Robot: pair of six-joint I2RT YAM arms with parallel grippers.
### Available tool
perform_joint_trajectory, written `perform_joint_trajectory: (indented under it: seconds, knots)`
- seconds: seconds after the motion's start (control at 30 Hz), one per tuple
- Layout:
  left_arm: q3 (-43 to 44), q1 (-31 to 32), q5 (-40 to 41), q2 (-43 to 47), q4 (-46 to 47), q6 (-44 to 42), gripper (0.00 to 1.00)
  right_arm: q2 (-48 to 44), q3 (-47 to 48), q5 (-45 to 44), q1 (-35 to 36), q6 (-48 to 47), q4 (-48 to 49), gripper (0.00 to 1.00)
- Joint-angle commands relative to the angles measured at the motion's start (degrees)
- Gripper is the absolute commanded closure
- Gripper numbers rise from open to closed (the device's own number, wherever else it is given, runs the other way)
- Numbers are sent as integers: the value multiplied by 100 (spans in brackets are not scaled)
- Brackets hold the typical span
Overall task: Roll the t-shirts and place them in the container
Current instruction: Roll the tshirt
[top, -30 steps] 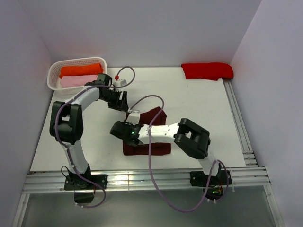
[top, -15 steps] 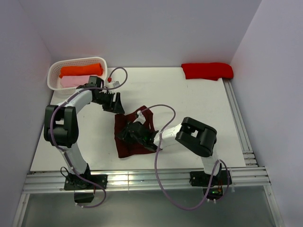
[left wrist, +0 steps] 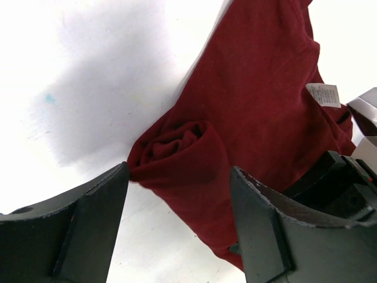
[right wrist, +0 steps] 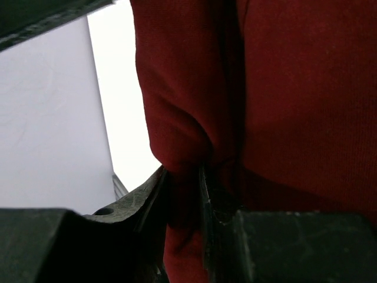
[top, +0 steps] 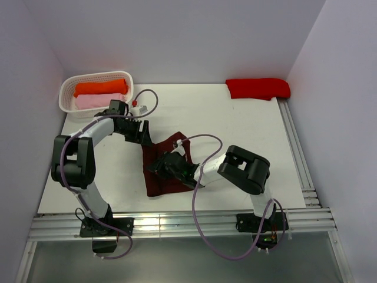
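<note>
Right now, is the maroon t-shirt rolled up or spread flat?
Partly rolled. The maroon t-shirt shows a spiral roll at one end, while the rest lies loose on the table.

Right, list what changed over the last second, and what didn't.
The right gripper, shut on the maroon shirt, swung left and pulled the cloth into a narrower bundle nearer the left arm. The left gripper shifted slightly left and now stands open at the shirt's rolled end. The red shirt and the basket stayed put.

Maroon t-shirt (top: 158,180) part-rolled and crumpled, left of table (top: 235,135) centre. Red t-shirt (top: 258,88) folded, far right corner. Orange t-shirt (top: 100,87) and pink t-shirt (top: 97,101) rolled, far left corner.
</note>
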State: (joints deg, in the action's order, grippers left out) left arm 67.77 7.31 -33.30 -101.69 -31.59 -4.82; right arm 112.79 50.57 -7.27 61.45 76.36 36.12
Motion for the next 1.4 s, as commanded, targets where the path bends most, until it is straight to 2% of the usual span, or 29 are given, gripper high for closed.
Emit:
perform_joint_trajectory:
  seconds: [0.0, 0.2, 0.6, 0.93, 1.03, 1.13, 1.17, 1.23, 1.27, 1.3, 1.37]
  knots:
    - [-35, -28, 69, 412, 180, 16, 25, 129, -126, 15, -54, 283, -307, 88]
    - [-9, -46, 43, 545, 101, -28, 21, 94, -249, -55, -107, 406, -246, 90]
    - [-185, 51, -274, 36, -101, -256, 16, 287, -38, -108, -274, 442, -254, 92]
    - [-176, 209, 166, -316, 188, -46, 16, 305, 164, -214, -344, 319, -430, 92]
    - [-18, 236, 148, -474, 180, 25, 22, 357, 217, -205, -344, 327, -465, 93]
    - [52, 262, 201, -545, 224, 86, 40, 314, 208, -240, -336, 275, -597, 89]
    - [78, 279, 210, -562, 206, 86, 52, 244, 260, -336, -309, 231, -823, 86]
    - [166, 288, 245, -615, 154, 86, 65, 173, 392, -433, -274, 73, -1489, 76]
    - [193, 297, 262, -633, 145, 86, 75, 95, 471, -494, -230, 11, -1711, 72]
    - [236, 306, 289, -642, 127, 86, 78, 42, 611, -678, -195, -102, -1922, 65]
    - [281, 341, 394, -642, 110, 95, 86, -116, 717, -881, -107, -182, -2527, 59]
